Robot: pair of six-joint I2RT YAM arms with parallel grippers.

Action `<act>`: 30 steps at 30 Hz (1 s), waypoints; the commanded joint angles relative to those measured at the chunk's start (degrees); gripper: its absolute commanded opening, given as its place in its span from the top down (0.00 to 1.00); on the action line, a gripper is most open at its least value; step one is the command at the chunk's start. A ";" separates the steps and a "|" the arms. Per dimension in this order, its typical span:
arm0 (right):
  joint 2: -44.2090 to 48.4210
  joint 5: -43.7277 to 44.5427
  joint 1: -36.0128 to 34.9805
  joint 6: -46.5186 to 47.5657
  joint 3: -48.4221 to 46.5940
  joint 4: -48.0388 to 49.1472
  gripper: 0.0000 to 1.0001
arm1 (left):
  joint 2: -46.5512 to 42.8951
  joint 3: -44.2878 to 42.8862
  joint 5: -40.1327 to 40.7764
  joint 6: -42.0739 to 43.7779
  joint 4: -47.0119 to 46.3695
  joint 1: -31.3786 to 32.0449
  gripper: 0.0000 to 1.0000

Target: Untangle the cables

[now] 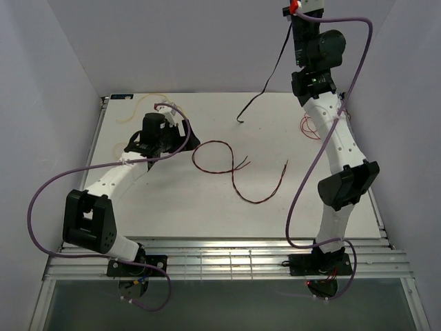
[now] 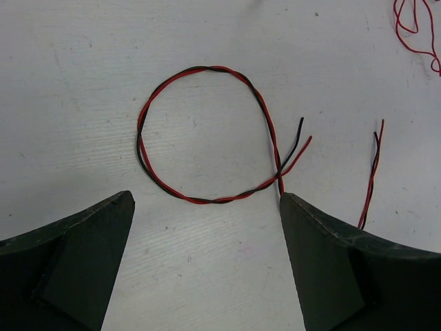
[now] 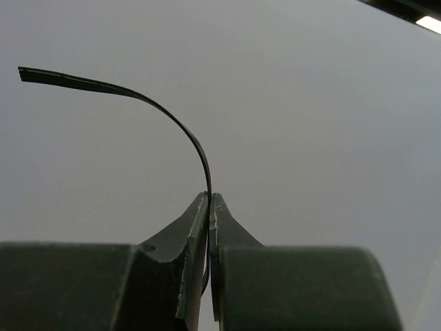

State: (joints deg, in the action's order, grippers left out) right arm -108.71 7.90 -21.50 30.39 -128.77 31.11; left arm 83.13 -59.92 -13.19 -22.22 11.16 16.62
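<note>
Right fingers (image 3: 196, 227) pinch black cable (image 3: 180, 129) aloft; left fingers (image 2: 324, 255) spread over white table (image 1: 172, 207); pale walls (image 1: 69, 55)

Left arm (image 1: 114, 179): elbow bent, wrist low.
Left gripper (image 2: 207, 200): fingers spread wide, aimed downward.
Right arm (image 1: 337, 145): stretched high.
Right gripper (image 3: 210, 200): fingers pinched together.

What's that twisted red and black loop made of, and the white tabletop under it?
Thin twisted red-and-black wire: likely a metal core in smooth, slightly glossy plastic insulation, since it holds springy curves. White tabletop: perhaps matte painted board or laminate, with faint grey scuffs and no shine.
</note>
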 commanded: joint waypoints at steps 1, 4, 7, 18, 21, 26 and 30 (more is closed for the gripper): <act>-3.61 -5.43 -0.04 -1.12 0.54 7.55 0.92 | 1.94 -3.88 1.76 1.47 2.20 0.25 0.02; -7.13 -5.88 1.02 -3.14 0.80 8.00 0.92 | 3.08 -4.76 2.90 2.17 3.08 0.25 0.02; -9.59 -6.15 1.63 -2.62 2.29 6.77 0.92 | 3.09 -5.47 4.13 2.53 3.78 0.17 0.02; -17.25 -6.58 5.32 -0.43 10.44 2.13 0.92 | 4.76 -8.28 8.09 3.15 7.91 0.17 0.02; -13.56 -10.17 5.32 -0.33 18.00 0.09 0.92 | 6.16 -9.42 9.06 3.23 8.53 0.25 0.02; -6.54 -15.45 4.62 -3.39 34.27 -3.07 0.92 | 8.27 -11.27 9.32 3.23 9.23 0.25 0.02; -5.29 -20.11 4.36 -5.60 39.03 -6.84 0.92 | 9.94 -12.50 8.36 3.06 9.23 0.25 0.02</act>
State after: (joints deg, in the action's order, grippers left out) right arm -118.89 -7.20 -16.67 27.40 -90.63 24.47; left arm 93.34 -69.58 -4.86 -19.51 19.92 16.62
